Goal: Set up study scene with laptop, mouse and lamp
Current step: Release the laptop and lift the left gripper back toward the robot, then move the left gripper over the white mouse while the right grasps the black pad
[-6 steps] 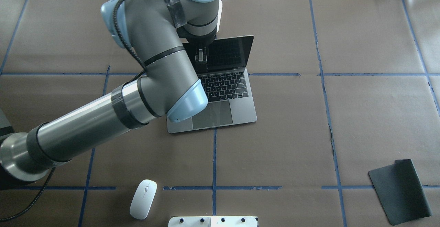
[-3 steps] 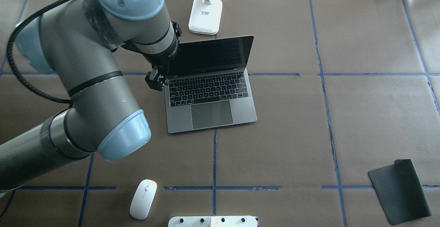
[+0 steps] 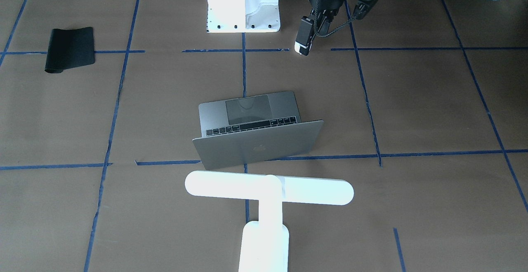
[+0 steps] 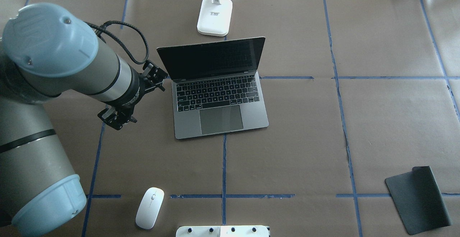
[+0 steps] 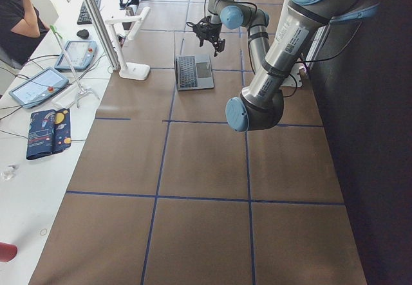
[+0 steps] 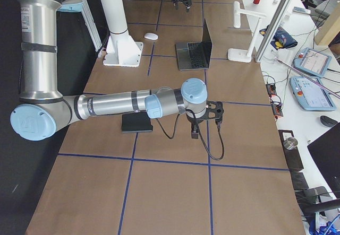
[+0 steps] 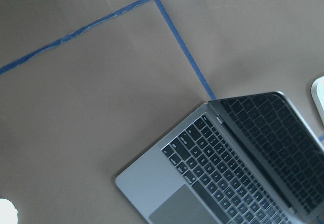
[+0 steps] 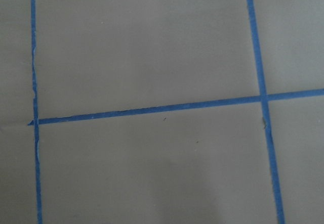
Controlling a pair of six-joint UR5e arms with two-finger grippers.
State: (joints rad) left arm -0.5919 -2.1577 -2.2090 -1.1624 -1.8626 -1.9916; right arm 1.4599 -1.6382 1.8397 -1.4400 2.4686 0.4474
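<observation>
The laptop [image 4: 220,102] stands open at mid-table, dark screen up; its lid [image 3: 258,146] faces the front view, and it fills the lower right of the left wrist view [image 7: 212,178]. The white lamp [image 3: 268,189] stands behind it, with its base [image 4: 214,16] at the far edge. The white mouse [image 4: 150,207] lies near the robot base; in the front view only its tip [image 3: 302,51] shows. My left gripper [image 4: 116,117] hangs above the table left of the laptop, open and empty. My right gripper [image 6: 210,113] shows only in the exterior right view, open and empty.
A black mouse pad [image 4: 418,199] lies at the near right, one corner curled. The white robot base [image 4: 222,231] sits at the near edge. Blue tape lines [image 8: 152,110] cross the brown table cover. Cables and devices line the far edge.
My left arm has drawn back from the laptop screen toward the left and nearer the robot, uncovering the lamp base and keyboard. The laptop, mouse and pad have not moved.
</observation>
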